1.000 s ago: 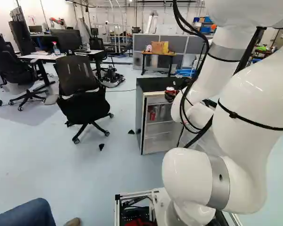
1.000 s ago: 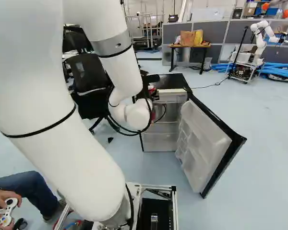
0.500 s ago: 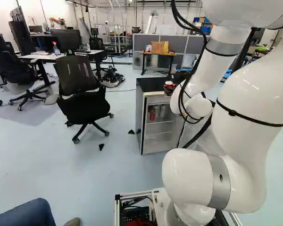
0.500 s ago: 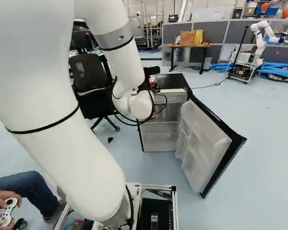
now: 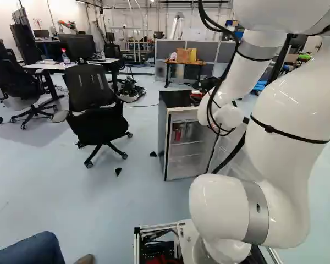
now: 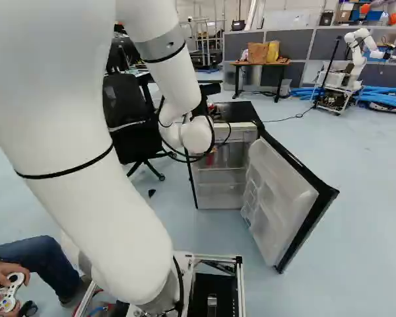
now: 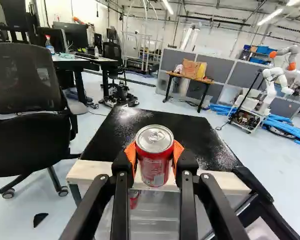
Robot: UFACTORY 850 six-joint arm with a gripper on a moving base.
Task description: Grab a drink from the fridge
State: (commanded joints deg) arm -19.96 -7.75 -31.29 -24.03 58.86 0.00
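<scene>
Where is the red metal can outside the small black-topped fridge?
In the wrist view, the can is gripped between the black gripper's orange pads, fridge top beyond.

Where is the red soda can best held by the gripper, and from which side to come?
The red soda can is probably best pinched around its body, coming level from the side: it is upright, with a round body that fits between two orange pads, as the gripper holds it now.
</scene>
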